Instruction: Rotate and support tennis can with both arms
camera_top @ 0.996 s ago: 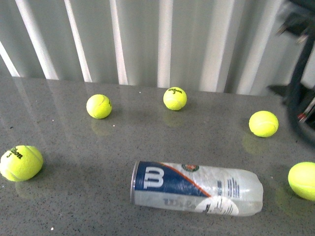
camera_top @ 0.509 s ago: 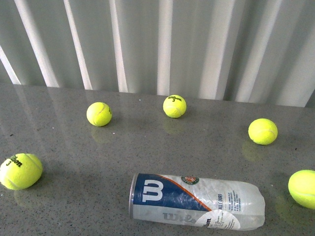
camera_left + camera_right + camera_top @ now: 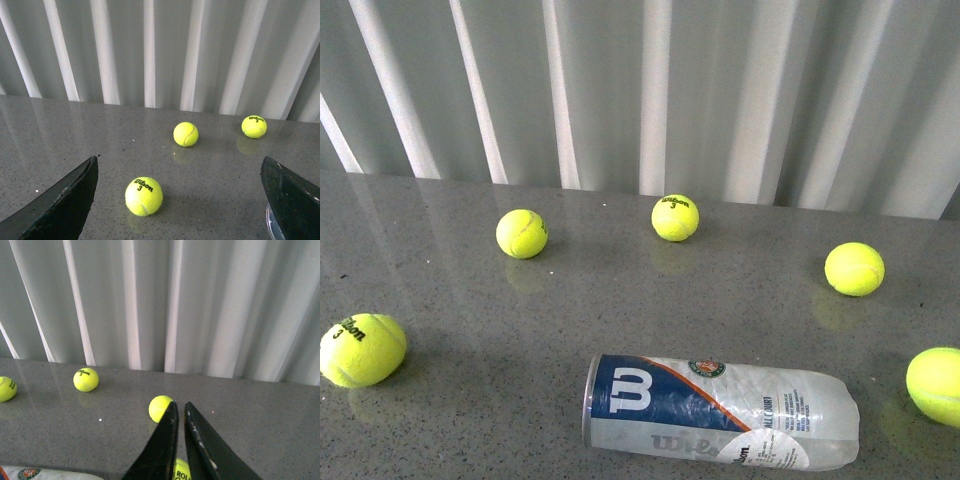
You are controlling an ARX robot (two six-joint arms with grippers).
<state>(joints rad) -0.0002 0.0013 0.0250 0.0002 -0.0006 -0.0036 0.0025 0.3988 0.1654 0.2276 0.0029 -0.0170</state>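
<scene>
The tennis can (image 3: 720, 412) lies on its side on the grey table near the front, metal rim (image 3: 590, 398) to the left, navy label with the white W facing up. Neither arm shows in the front view. My left gripper (image 3: 179, 159) is open, its black fingers (image 3: 60, 205) wide apart above the table, with a yellow ball (image 3: 144, 196) between them on the table. A bit of the can's rim (image 3: 272, 225) peeks beside one finger. My right gripper (image 3: 180, 404) is shut and empty above the table; the can's edge (image 3: 40, 474) shows at the frame's bottom.
Several yellow tennis balls lie around the can: far left (image 3: 362, 349), back left (image 3: 521, 233), back middle (image 3: 675, 217), right (image 3: 854, 268) and far right (image 3: 935, 385). One ball (image 3: 181, 471) sits under the right fingers. A white ribbed wall (image 3: 720, 90) closes the table's back.
A black arm at the upper right edge one second ago has left the front view, and the whole scene sits slightly lower in the frame. The can and balls have not moved.
</scene>
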